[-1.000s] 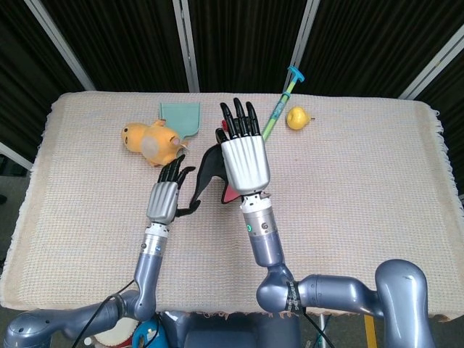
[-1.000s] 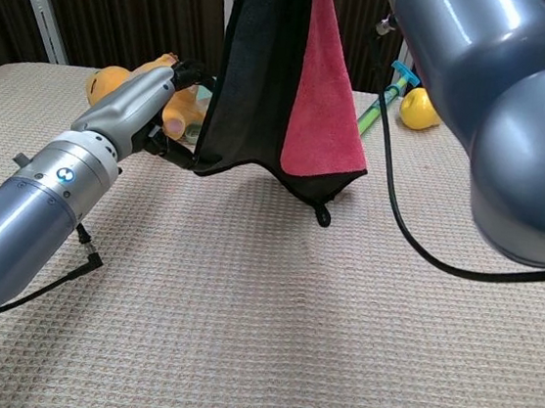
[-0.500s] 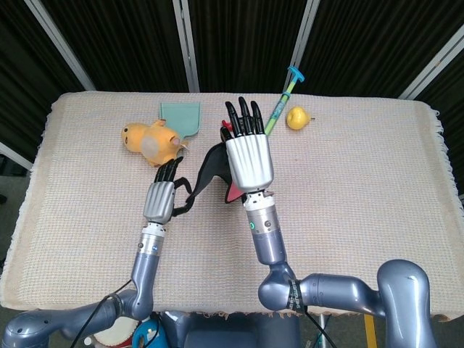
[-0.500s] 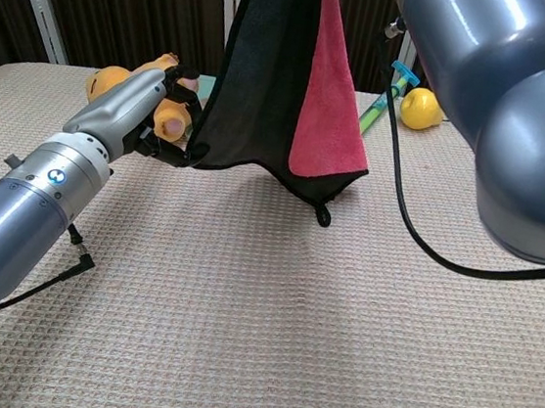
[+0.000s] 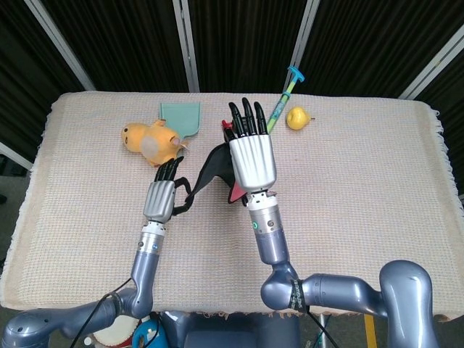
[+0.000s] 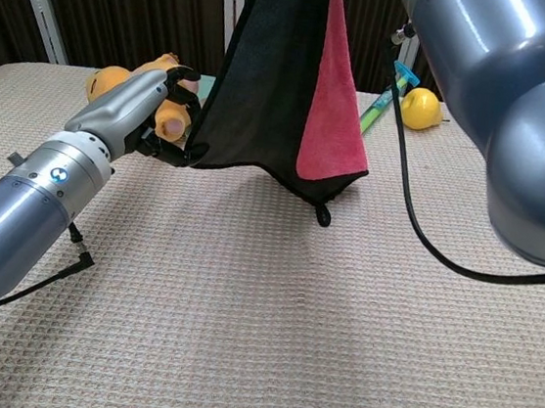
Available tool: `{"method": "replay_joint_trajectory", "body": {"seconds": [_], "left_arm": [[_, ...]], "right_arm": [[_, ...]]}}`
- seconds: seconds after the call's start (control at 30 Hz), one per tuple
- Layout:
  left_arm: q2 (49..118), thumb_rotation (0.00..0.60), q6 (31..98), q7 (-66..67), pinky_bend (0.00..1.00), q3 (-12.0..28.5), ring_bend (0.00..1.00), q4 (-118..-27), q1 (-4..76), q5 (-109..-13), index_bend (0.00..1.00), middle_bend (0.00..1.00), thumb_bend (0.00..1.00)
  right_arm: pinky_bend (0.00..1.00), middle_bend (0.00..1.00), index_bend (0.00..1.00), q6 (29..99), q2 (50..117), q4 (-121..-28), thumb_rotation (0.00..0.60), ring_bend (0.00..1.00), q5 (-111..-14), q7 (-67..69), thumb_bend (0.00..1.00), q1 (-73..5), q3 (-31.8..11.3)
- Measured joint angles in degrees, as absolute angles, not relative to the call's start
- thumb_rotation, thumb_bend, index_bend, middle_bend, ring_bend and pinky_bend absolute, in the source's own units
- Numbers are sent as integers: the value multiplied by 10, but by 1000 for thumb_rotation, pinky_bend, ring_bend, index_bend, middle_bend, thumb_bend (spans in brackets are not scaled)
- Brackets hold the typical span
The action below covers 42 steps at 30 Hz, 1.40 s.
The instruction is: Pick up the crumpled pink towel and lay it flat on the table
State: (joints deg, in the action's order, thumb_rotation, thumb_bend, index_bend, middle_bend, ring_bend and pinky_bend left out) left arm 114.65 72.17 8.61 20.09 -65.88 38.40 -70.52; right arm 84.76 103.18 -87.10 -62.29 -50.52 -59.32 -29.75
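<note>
Towel: hangs off table, top cropped; left hand pinches its corner; right hand grip hidden.

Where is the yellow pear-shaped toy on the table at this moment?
In the head view, the yellow pear toy lies near the table's far edge, right of centre, just right of the green stick.

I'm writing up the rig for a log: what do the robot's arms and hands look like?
Both arms are glossy blue-grey metal tubes with rounded joints. The left hand and right hand have silver ribbed backs and black fingers. Each wrist carries a small lit ring marking, blue on the left and green on the right, and thin black cables trail from both arms.
</note>
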Motion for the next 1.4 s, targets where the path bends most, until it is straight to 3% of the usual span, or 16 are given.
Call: {"method": "replay_joint_trajectory", "body": {"seconds": [0.83,1.4], "left_arm": [[1077,600,723,125,70,232,0,-698,410,-718,625,60,478],[1014,600,704,193,70,281,0,-760,459,-697,633,64,478]], "right_arm": [[103,184,578,847,998,-905,600,76,-615,-471,553,-554,-283],[103,184,578,837,958,-907,600,76,-590,-416,553,-516,-292]]}}
